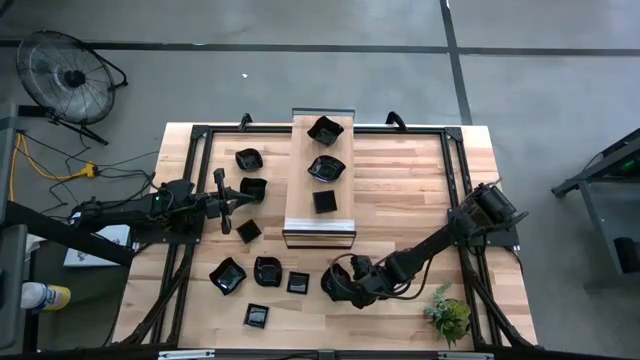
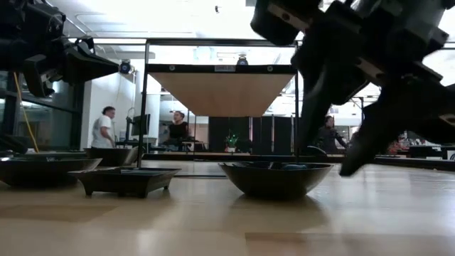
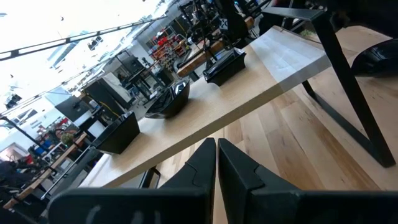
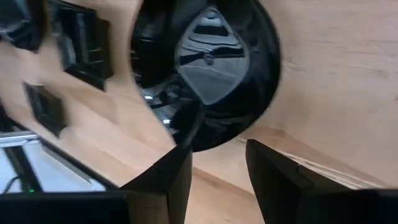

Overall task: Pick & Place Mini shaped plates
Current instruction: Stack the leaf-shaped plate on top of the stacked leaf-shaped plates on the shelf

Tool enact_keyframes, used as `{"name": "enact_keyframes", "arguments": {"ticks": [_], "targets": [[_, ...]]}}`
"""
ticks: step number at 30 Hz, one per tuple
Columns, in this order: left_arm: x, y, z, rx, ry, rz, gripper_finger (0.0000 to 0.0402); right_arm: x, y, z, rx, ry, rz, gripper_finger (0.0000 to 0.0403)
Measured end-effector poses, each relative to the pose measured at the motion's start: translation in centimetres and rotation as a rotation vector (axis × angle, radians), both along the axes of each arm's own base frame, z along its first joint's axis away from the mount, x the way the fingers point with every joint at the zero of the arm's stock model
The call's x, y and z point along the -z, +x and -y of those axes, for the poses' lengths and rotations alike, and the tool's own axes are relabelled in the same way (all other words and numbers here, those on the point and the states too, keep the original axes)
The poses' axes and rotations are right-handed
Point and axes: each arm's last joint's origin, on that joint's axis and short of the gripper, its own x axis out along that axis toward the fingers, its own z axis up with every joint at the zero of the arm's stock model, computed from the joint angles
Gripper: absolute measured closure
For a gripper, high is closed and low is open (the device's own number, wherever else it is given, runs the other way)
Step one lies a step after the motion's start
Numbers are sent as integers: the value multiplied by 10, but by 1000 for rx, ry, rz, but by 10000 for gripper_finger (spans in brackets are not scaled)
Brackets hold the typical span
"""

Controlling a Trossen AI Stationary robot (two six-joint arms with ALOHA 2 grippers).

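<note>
A round black mini plate (image 4: 205, 68) rests by its base on the table near the front edge (image 1: 332, 283). My right gripper (image 4: 217, 163) is open and slants down over that plate's rim. In the low view one finger (image 2: 307, 128) stands over the bowl and the other (image 2: 359, 153) just outside its wall (image 2: 276, 179). Several more black mini plates lie on the table's left half (image 1: 267, 270), and three sit on a raised wooden shelf (image 1: 327, 168). My left gripper (image 3: 216, 158) is shut, holds nothing and hovers level at the table's left (image 1: 228, 198). My right gripper's open fingers stand on either side of the round plate's rim (image 4: 205, 144), coming from above and the table's right. I cannot tell whether either fingertip touches the rim. The plate sits flat on the table.
The raised shelf (image 1: 305, 215) stands mid-table just beyond the right gripper. A small green plant (image 1: 448, 315) is at the front right corner. Black frame rails (image 1: 455, 170) run along the table's sides. Bare wood lies right of the shelf.
</note>
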Motion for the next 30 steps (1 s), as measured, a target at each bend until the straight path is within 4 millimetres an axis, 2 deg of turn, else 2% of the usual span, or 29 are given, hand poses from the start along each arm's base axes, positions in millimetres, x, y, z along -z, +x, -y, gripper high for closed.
{"name": "enact_keyframes", "arguments": {"ticks": [9, 30], "targets": [[0, 0, 0, 0, 0, 0, 389, 6, 3, 4, 11, -21, -7, 260], [0, 0, 0, 0, 0, 0, 389, 8, 7, 17, 7, -60, -33, 323]]}}
